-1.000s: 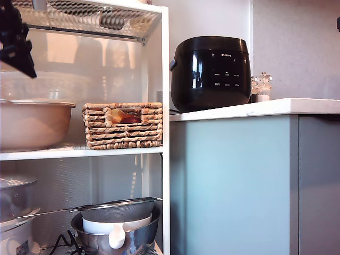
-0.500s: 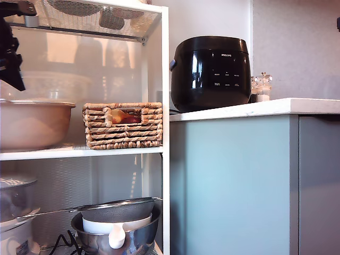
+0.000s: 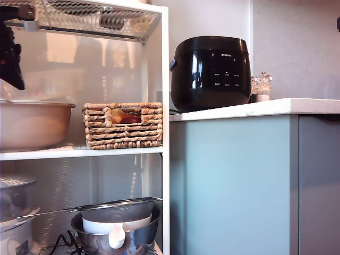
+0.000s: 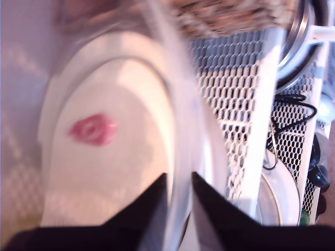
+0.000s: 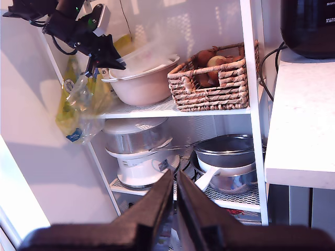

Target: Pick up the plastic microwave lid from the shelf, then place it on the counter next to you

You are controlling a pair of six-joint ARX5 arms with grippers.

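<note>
My first end effector (image 4: pixel 178 206) pinches the rim of the clear lid (image 4: pixel 104 136), its jaws nearly closed with the thin plastic edge between them. The lid, blurred with motion, hangs tilted just above the beige bowl (image 5: pixel 144 83) on the shelf (image 3: pixel 164 79), beside the wicker basket (image 3: pixel 123 125). My second end effector (image 5: pixel 175 201) holds nothing, its jaws almost closed, well away from the bowl. The grip is on a narrow strip of slick rim, so the wide dome may swing, slip out, or knock the bowl or shelf post on its way to the worktop (image 3: pixel 255 109), where a black cooker (image 3: pixel 211 71) stands.
</note>
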